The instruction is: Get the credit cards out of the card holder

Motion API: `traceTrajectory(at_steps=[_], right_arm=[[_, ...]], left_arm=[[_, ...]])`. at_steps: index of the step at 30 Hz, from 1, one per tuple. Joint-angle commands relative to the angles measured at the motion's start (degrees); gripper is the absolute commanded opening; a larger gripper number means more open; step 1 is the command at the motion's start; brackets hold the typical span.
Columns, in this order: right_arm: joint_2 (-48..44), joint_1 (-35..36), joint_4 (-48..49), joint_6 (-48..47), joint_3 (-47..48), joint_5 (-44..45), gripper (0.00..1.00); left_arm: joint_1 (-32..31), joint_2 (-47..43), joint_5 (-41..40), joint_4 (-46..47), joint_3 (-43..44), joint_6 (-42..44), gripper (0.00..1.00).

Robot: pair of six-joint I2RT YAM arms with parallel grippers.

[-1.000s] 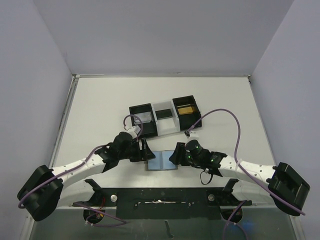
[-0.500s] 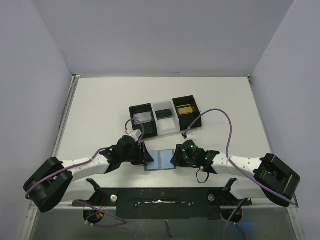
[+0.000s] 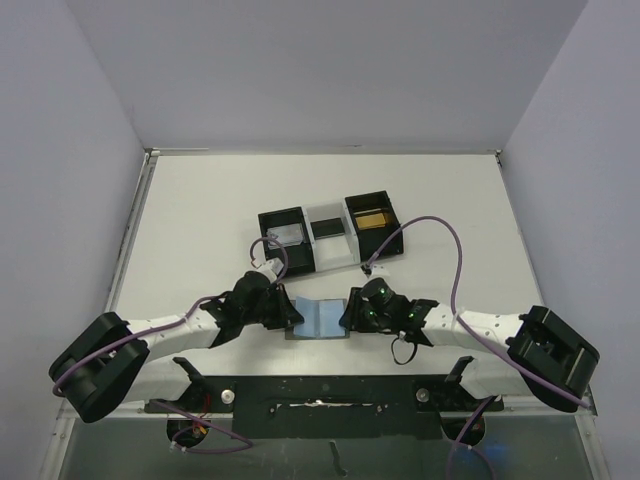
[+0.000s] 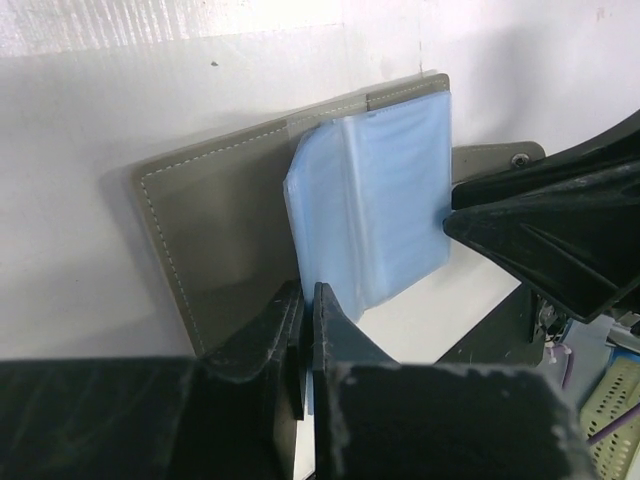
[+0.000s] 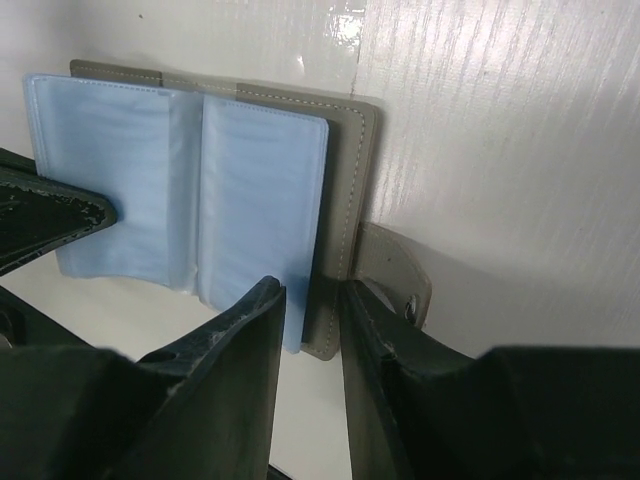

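Card holder (image 3: 318, 318) lies open on the desk (image 3: 200, 200). Left gripper (image 4: 305, 295) is pinched onto its left panel; right gripper (image 5: 310, 290) straddles the right panel, grip unconfirmed. Judged: card removal not begun.

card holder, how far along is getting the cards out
Done: the small grey bifold card holder lies open on the white table, blue plastic sleeves exposed. In hand: the left hand is shut on its edge; the right hand straddles the opposite cover, jaws apart. Left: no card shows leaving a sleeve, so pulling them looks yet to start.
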Motion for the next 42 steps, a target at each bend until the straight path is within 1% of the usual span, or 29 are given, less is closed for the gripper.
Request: traceTrajectory(at_steps=[1,9,10,12,14,19,22,25,27,30,32,36,40,42], right_arm=[[-0.9,0.0,1.5,0.9,3.4,0.7,0.30],[1.9,0.6,-0.7,0.2,6.1,1.8,0.30],[2.2,1.5,-3.5,0.1,7.6,3.6,0.31],[3.0,2.9,-8.6,-0.5,10.7,8.0,0.37],[3.1,3.5,-10.8,-1.0,12.5,9.7,0.38],[1.7,3.5,-9.2,-1.0,12.2,8.2,0.37],[2.8,2.7,-8.2,-0.2,11.6,6.5,0.37],[3.7,2.7,-8.8,1.5,10.9,7.8,0.37],[4.1,2.7,-6.9,2.3,9.3,7.9,0.36],[6.3,2.1,-3.5,2.5,8.6,5.0,0.36],[7.9,2.1,-1.7,2.6,8.2,3.4,0.35],[9.8,2.1,1.0,3.8,7.9,2.1,0.27],[9.9,2.4,6.7,2.0,7.9,-1.9,0.14],[9.5,2.8,8.1,1.8,8.0,-2.5,0.07]], left_arm=[[-0.7,0.5,-1.6,1.9,1.8,-0.2,0.00],[-2.3,2.3,-6.6,-4.4,3.9,1.4,0.00],[-2.7,2.6,-7.4,-5.2,4.3,1.6,0.00],[-3.3,3.2,-8.9,-6.6,4.7,1.7,0.00],[-3.5,3.7,-9.7,-7.8,5.2,1.9,0.00],[-3.9,3.7,-11.5,-10.7,6.6,2.4,0.00],[-4.4,3.4,-12.7,-12.3,7.5,2.7,0.00],[-4.8,3.7,-13.7,-13.7,8.5,3.0,0.00],[-4.9,4.0,-13.7,-13.7,8.6,3.1,0.00],[-5.0,4.5,-13.2,-13.0,8.2,2.8,0.00],[-5.2,4.8,-12.9,-12.6,8.2,2.8,0.00],[-5.6,5.5,-12.2,-12.2,8.5,3.2,0.00],[-6.9,6.8,-11.7,-11.1,8.6,3.1,0.00],[-7.7,7.1,-11.9,-10.7,9.1,2.8,0.00]])
